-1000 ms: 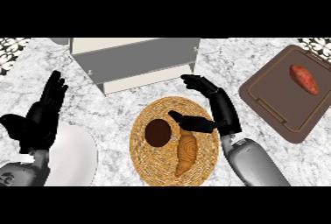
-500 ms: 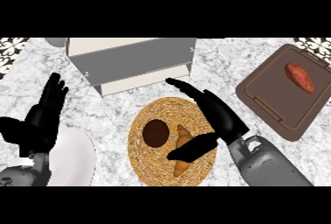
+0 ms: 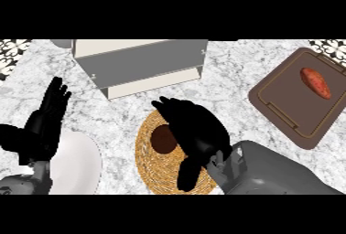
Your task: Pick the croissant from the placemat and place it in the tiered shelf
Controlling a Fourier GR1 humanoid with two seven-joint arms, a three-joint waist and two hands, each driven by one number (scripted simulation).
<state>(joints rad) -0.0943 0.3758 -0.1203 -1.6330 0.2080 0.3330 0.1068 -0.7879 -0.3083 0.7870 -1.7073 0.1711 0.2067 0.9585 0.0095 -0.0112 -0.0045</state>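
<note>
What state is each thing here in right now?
Right hand: spread over the placemat, covering the croissant.
Left hand: open, resting, fingers up.
Shelf: nothing visible in it.
Brown board: holds a sweet potato.
White plate: bare.

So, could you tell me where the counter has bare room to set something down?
Bare marble lies between the tiered shelf and the brown tray. It is crowded lower down: the right hand covers the woven placemat, beside the white plate and resting left hand.
</note>
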